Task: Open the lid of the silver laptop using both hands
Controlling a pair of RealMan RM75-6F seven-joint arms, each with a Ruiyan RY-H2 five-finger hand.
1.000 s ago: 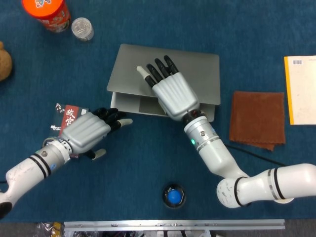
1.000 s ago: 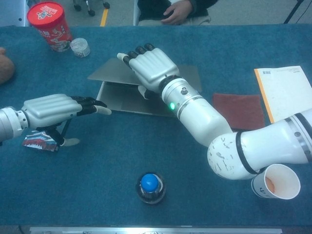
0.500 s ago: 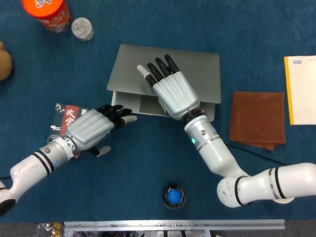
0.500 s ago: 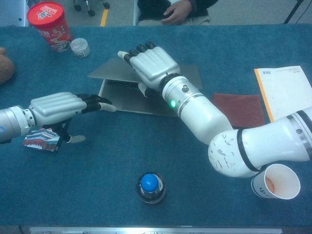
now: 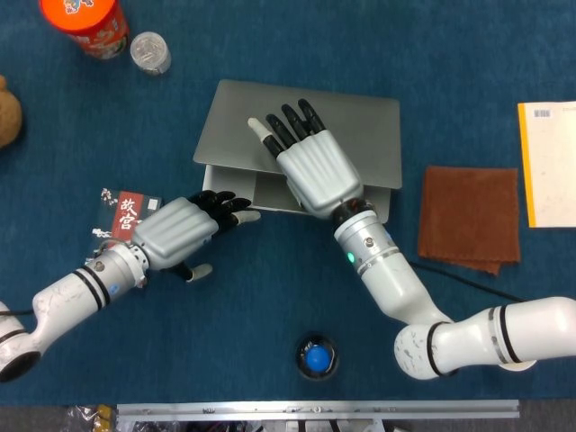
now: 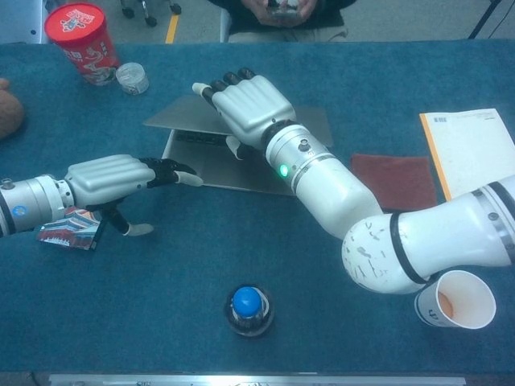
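Lid: as my right robot hand [image 6: 245, 106] grasps the silver laptop [image 5: 360, 135] lid's raised front edge, I hold it still.
Base: my left robot hand [image 6: 113, 178], released, should press down.

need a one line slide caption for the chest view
Right hand holds the silver laptop lid slightly raised while the left hand reaches toward its front edge.
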